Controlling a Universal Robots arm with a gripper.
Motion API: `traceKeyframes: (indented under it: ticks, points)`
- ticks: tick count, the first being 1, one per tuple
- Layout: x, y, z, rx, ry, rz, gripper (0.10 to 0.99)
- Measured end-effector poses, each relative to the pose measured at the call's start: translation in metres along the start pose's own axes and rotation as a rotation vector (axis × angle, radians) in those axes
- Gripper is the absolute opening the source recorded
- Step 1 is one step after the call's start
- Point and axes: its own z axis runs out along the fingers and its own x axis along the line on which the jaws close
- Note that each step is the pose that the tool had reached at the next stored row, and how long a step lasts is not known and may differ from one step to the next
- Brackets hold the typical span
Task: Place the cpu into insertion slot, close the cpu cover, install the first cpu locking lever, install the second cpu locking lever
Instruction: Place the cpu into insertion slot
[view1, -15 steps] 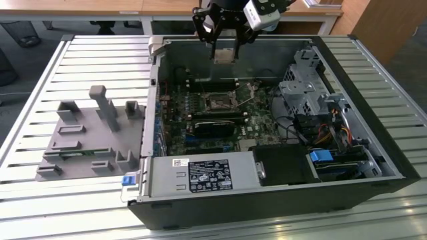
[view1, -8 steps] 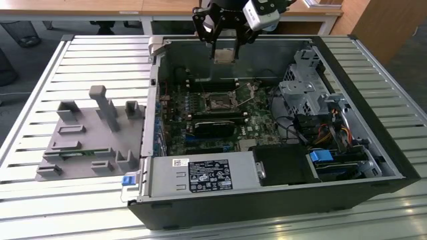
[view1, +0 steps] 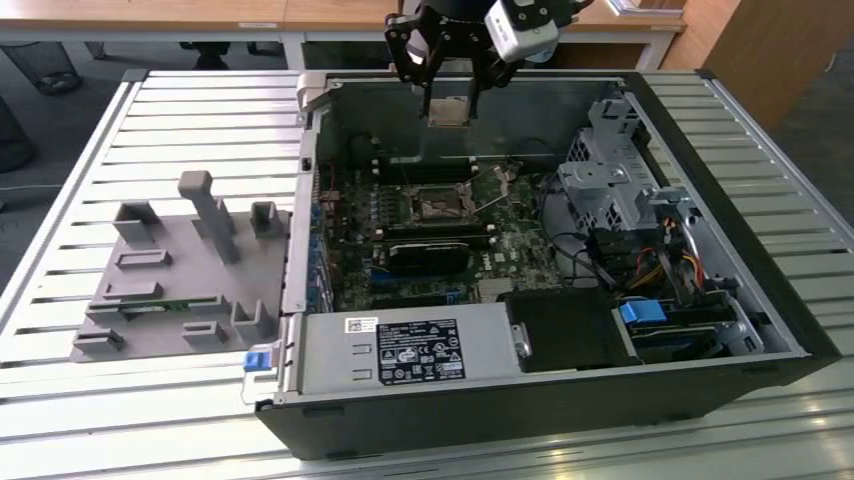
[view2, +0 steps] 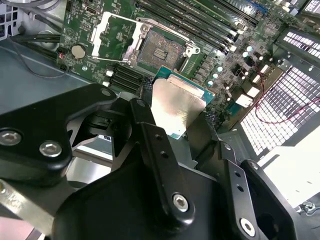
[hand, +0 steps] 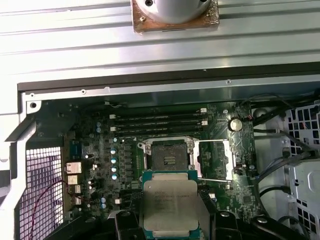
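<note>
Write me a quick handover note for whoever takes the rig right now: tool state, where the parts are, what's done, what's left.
The tool is shut on the cpu, held in the air above the open computer case.
The insertion slot is empty and uncovered; the cpu cover is flipped open beside it.
Done: cpu is in the grasp.
Not yet done: cpu seated, cover closed, both locking levers set.

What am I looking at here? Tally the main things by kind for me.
cpu, held in the pincer: 1
insertion slot, empty: 1
cpu cover, open: 1
computer case: 1
grey holder block: 1
pincer: 1
Total: 6
</note>
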Motion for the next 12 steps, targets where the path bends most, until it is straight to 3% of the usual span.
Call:
traceKeyframes:
  ticks: [12]
  points:
    - [0.0, 0.0, 0.0, 0.0, -0.0022, 0.024, 0.525]
